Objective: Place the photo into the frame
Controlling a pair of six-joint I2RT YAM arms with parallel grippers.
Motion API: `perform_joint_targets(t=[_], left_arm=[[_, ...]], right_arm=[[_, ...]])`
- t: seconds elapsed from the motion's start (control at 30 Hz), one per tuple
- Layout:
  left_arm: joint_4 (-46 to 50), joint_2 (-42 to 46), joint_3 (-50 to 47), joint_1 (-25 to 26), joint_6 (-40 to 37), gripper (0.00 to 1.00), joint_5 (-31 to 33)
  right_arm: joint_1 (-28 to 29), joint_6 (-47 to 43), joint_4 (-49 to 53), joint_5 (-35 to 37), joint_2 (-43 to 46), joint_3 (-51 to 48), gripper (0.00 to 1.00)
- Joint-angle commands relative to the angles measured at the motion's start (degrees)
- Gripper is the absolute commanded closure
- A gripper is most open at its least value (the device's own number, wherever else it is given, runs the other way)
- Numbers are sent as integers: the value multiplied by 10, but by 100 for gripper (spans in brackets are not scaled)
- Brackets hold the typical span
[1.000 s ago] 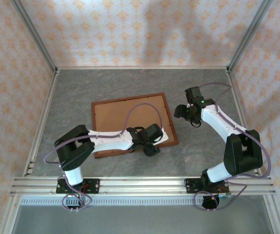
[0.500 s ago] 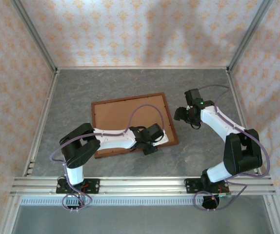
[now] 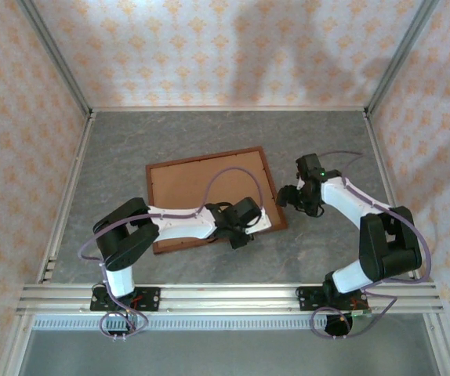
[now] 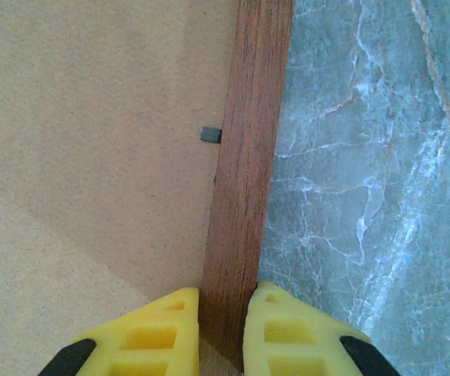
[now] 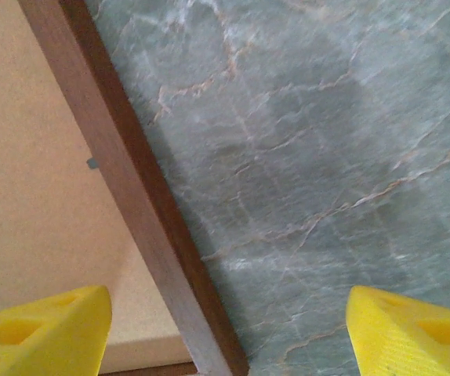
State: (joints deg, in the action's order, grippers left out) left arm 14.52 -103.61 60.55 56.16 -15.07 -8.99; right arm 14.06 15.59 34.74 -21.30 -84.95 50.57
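Note:
The frame [image 3: 206, 159] lies face down on the table, its brown backing board [image 3: 197, 192] facing up. My left gripper [image 3: 242, 236] is at its near edge, and in the left wrist view this gripper [image 4: 225, 301] is shut on the reddish-brown moulding [image 4: 244, 157], one yellow finger [image 4: 158, 329] on the board side and the other on the table side. My right gripper [image 3: 289, 196] hovers beside the frame's right edge. Its jaws [image 5: 229, 301] stand wide open over the moulding [image 5: 123, 172] near a corner, holding nothing. The photo is hidden.
A white plate on my left gripper shows over the frame's near right corner. A small grey tab [image 4: 210, 135] sits on the board by the moulding. Grey marbled tabletop [image 3: 170, 133] surrounds the frame, bounded by patterned walls and aluminium rails [image 3: 225, 294].
My left gripper's jaws have closed onto the frame's near moulding. My right gripper has moved down and left toward the frame's right edge, still open.

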Motion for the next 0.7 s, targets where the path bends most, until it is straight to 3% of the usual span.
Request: perform_joint_targets(t=[0.0,0.43,0.67], left_arm=[[-16,37,-18,-18,19,94,-37],[-33,78,-18,-47,30,97,-78],[-42,69,-21,-49,36,97,-77]], right_arm=[[-2,14,-12,-43,21,-16,22],[0,62,-123,-185,-15,-71,23],[0,86,-165,-212,-21,-89,36]])
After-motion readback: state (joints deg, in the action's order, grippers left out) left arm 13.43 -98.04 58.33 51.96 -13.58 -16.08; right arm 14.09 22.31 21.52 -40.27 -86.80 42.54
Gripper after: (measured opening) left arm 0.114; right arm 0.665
